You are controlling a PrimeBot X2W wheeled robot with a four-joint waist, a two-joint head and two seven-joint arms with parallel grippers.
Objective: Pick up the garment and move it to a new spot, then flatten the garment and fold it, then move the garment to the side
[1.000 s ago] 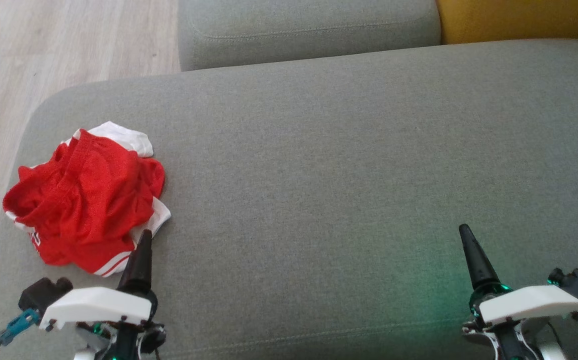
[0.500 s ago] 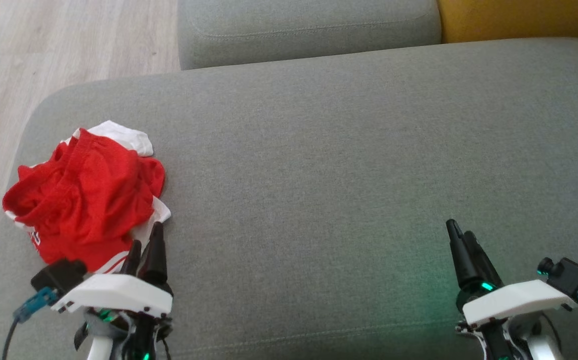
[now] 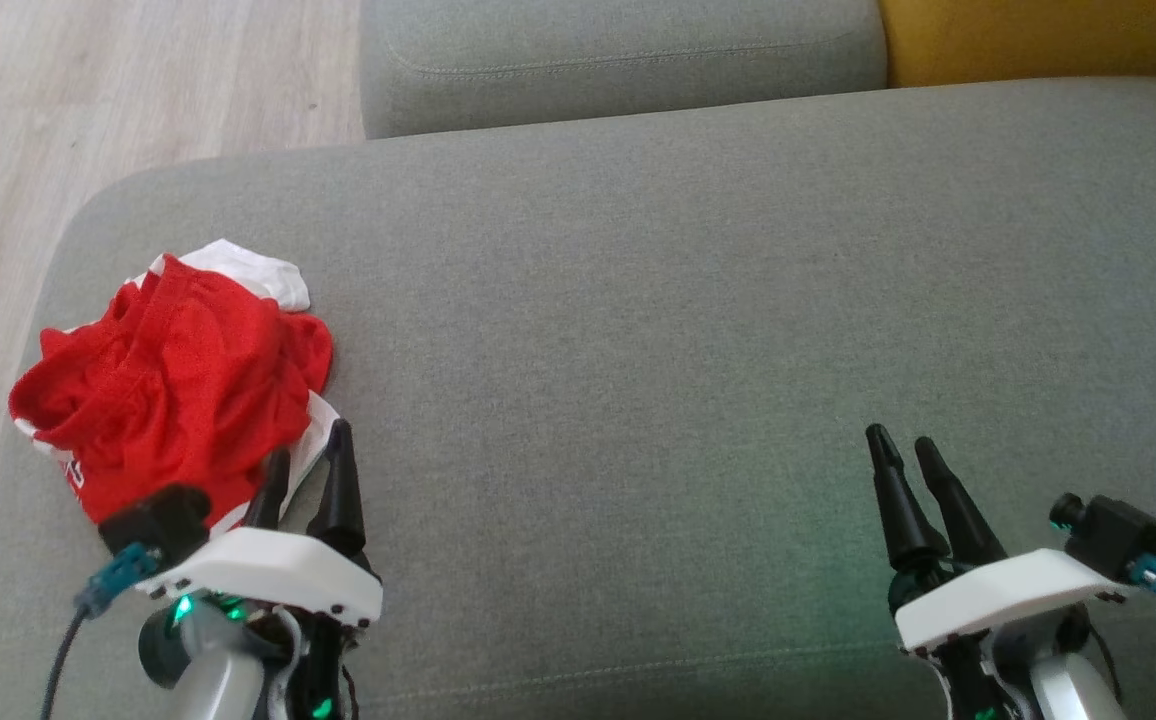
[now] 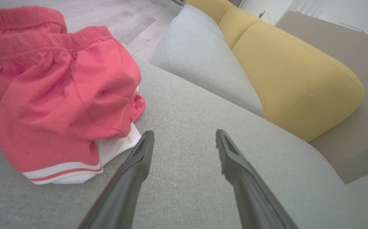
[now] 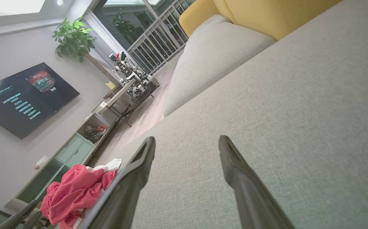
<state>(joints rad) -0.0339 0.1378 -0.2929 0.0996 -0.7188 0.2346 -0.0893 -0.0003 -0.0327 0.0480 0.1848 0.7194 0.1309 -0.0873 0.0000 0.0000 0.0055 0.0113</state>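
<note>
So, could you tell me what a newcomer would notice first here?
The crumpled red and white garment at the left end of the grey sofa seat stands out first. The left jaws stand open beside its near edge, and a yellow cushion sits behind.

A domestic living room is indicated. A grey upholstered sofa (image 3: pixel 698 300) with yellow back cushions (image 4: pixel 292 76) is set on a pale wood-plank floor (image 3: pixel 88 90). A wall-mounted television (image 5: pixel 24 98), a leafy indoor plant (image 5: pixel 72 39) and a low storage cabinet (image 5: pixel 72 149) are seen along the far wall. Tall glazed doors (image 5: pixel 158 41) are seen beyond the plant.
</note>
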